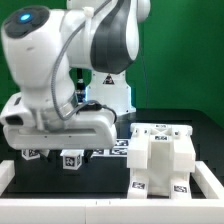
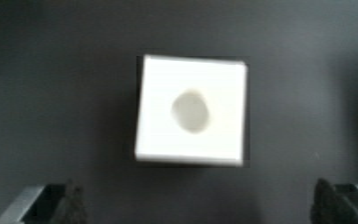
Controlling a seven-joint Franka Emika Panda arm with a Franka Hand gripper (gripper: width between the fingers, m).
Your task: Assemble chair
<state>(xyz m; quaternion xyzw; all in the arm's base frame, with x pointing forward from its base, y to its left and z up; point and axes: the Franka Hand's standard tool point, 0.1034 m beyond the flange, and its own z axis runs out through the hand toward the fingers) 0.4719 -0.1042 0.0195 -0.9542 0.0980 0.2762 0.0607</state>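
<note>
The chair's chunky white plastic blocks (image 1: 160,160) stand clustered on the black counter (image 1: 105,172), off to the exterior view's right of my fingers. Their square black-and-white marker tags (image 1: 141,186) are too small for me to read. In the wrist view the dark fingers (image 2: 46,204) are spread wide, gripping nothing. A white rectangular plastic block (image 2: 194,110) with a grey oval hollow lies ahead, midway between them, touching neither.

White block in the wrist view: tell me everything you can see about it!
The white block is a plain rectangle, seemingly smooth plastic, with a grey oval spot, perhaps a hollow, at its middle. It lies flat on the dark table, slightly blurred, no tag showing. The hand hangs above it, open, touching nothing.
</note>
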